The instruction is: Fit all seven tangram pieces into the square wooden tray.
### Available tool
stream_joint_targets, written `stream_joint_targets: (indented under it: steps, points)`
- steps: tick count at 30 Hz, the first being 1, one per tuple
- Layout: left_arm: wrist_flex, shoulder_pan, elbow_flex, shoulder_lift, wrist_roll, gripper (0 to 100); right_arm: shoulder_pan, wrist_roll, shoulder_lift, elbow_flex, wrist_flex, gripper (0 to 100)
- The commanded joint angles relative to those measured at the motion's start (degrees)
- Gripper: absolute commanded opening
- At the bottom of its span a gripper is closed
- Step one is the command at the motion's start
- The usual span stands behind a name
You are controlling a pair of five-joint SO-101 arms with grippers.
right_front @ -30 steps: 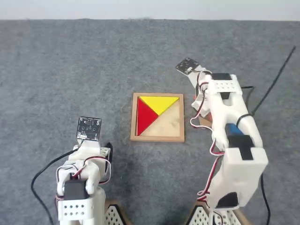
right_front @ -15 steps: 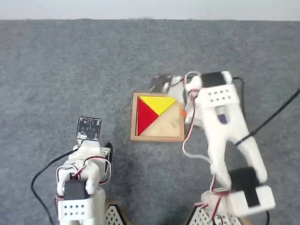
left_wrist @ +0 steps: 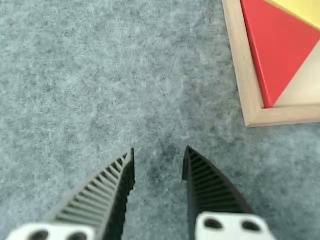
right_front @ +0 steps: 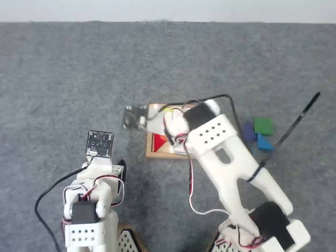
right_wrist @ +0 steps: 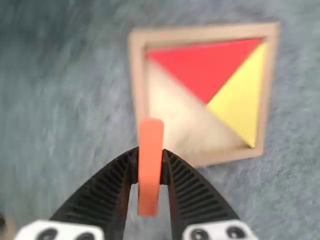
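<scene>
The square wooden tray [right_wrist: 136, 75] holds a red triangle [right_wrist: 205, 70] and a yellow triangle [right_wrist: 240, 105]; its other half is bare wood. My right gripper [right_wrist: 149, 152] is shut on an orange piece [right_wrist: 150, 135], held on edge above the tray's bare side. From above, the right arm [right_front: 210, 136] covers most of the tray [right_front: 150, 153], with part of the red triangle [right_front: 157, 142] showing. My left gripper [left_wrist: 159, 160] is open over bare carpet, short of the tray's corner [left_wrist: 250, 107]. Green [right_front: 264, 126], blue [right_front: 265, 143] and purple [right_front: 248, 131] pieces lie right of the tray.
Grey carpet covers the whole table. The left arm [right_front: 97, 184] stands low at the front left, with open carpet between it and the tray. A black cable [right_front: 296, 121] runs across the right side near the loose pieces.
The right arm has swung left from the carpet beside the tray to over the tray, carrying the orange piece. That uncovered the green, blue and purple pieces. The left arm has stayed still.
</scene>
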Motion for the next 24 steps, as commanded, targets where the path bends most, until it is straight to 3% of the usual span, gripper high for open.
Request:
stream_joint_targets:
  steps: [1,11,24]
  points:
    - [0.5,0.1,-0.5,-1.6,-0.4,15,-1.0,-18.4,-4.0,-2.3,-4.3,0.8]
    - [0.5,0.1,-0.5,-1.6,-0.4,15,0.2,-21.5,-4.6,-24.2,23.4,0.8]
    - [0.5,0.1,-0.5,-1.6,-0.4,15,-0.7,-24.8,0.4,-19.7,24.2,0.8]
